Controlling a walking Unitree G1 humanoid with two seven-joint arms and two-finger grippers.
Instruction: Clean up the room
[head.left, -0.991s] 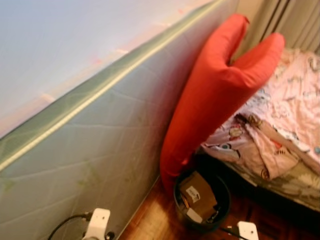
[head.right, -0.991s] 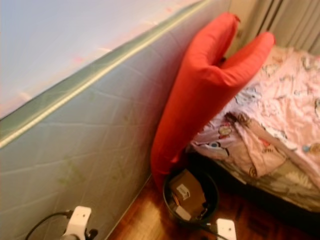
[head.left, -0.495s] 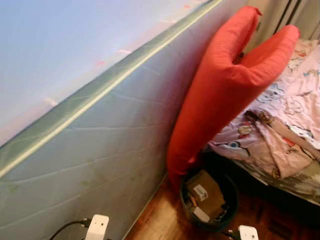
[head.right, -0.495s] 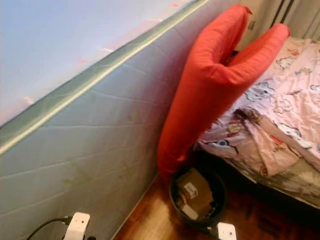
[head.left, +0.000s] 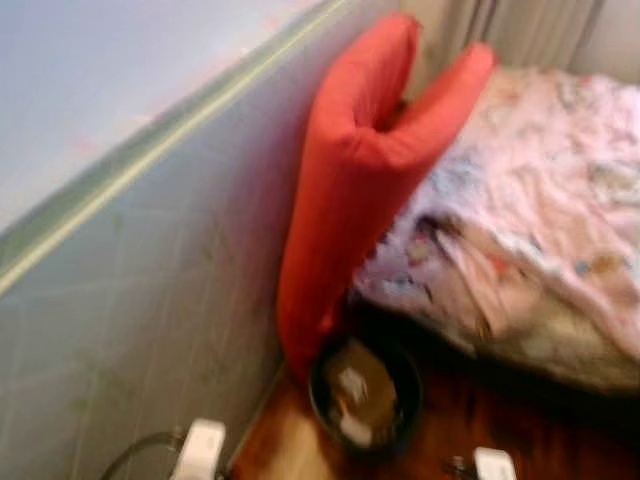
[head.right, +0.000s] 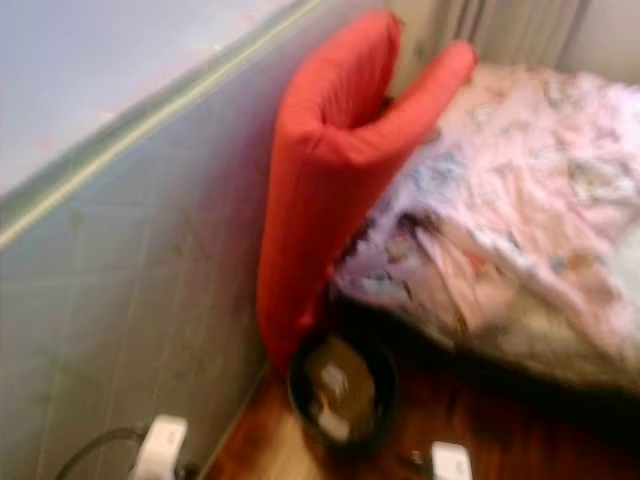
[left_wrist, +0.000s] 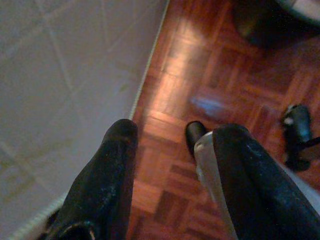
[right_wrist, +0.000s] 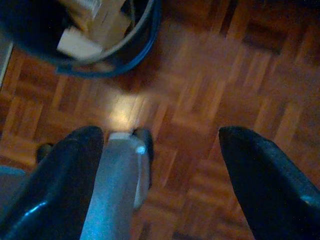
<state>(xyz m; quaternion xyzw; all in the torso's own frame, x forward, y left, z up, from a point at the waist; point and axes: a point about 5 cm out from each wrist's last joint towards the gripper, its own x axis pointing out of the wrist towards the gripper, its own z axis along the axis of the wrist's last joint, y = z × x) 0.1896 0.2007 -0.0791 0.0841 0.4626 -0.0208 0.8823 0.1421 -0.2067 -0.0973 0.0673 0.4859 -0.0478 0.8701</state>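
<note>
Item: red cushion (head.left: 360, 190), upright, leaning on the propped mattress (head.left: 150, 290), its foot just beside the waste bin (head.left: 365, 400).
Left claw (left_wrist: 172, 150) and right claw (right_wrist: 160, 150): both spread, empty, low over parquet floor (left_wrist: 210, 70).
Advice: approach slowly.
Room: narrow lane between mattress edge and bed (head.left: 540, 220).

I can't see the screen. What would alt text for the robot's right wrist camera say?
Looking down along the right gripper, its two black fingers spread open and holding nothing above a reddish-brown parquet floor. Part of a dark round bin sits at the picture's far edge with cardboard and paper scraps inside.
</note>
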